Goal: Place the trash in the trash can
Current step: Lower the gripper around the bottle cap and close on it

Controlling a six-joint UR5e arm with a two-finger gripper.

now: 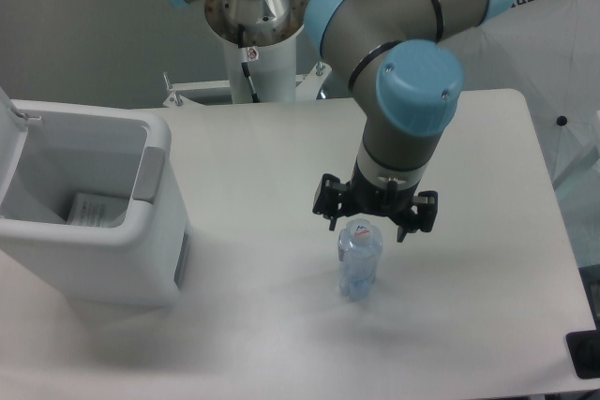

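Hovering gripper with fingers spread apart, bottle upright just below between them, trash can well off to its side, packet inside

End effector hangs spread wide right over the upright water bottle mid-frame; trash can sits left, lid up.

Clear plastic bottle, matt table

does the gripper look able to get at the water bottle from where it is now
Probably yes. The open gripper hangs right above the upright water bottle, fingers either side of its cap, and nothing on the table stands near enough to block a straight descent.
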